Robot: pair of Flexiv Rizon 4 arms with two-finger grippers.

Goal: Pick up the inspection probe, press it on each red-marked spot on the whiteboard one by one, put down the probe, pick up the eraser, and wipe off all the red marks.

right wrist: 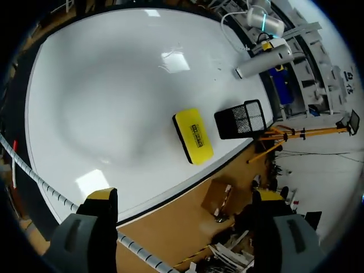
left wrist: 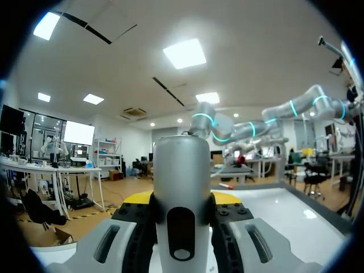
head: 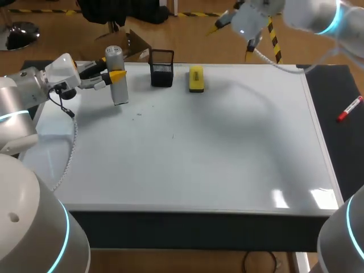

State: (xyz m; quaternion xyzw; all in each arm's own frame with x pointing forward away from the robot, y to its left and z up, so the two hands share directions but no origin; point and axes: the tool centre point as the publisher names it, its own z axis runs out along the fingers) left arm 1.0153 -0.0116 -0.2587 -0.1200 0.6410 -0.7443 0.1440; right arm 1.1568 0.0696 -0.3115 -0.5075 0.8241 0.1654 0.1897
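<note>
**Clerk:** Left arm first. What state is the tool in?

**Inspector:** The left gripper (head: 114,75) is clamped on the inspection probe (head: 118,91), one finger on each side of the grey cylinder. The left wrist view confirms it: the probe fills the space between the fingers, and the yellow tips show just behind it.

**Clerk:** Position of the probe?

**Inspector:** Roughly upright, over the far left corner of the whiteboard (head: 216,170). Its lower end is at or close to the board surface (I cannot tell whether it touches).

**Clerk:** Right arm?

**Inspector:** The right gripper (right wrist: 185,199) hangs high above the far edge of the board with its fingers spread wide and nothing between them. From its wrist view the board lies well below it.

**Clerk:** The eraser?

**Inspector:** The yellow eraser (head: 196,78) lies flat on the board near the far edge, just right of a black mesh holder (head: 162,69) and apart from it. Both sit to the right of the probe.

**Clerk:** Marks on the board?

**Inspector:** Three tiny dark specks (head: 139,114) in the left half, too small to tell their colour.

**Clerk:** Anything off the board?

**Inspector:** A red-capped marker (head: 350,109) lies on the dark table (head: 341,153), right of the board, well apart from both grippers.
</note>
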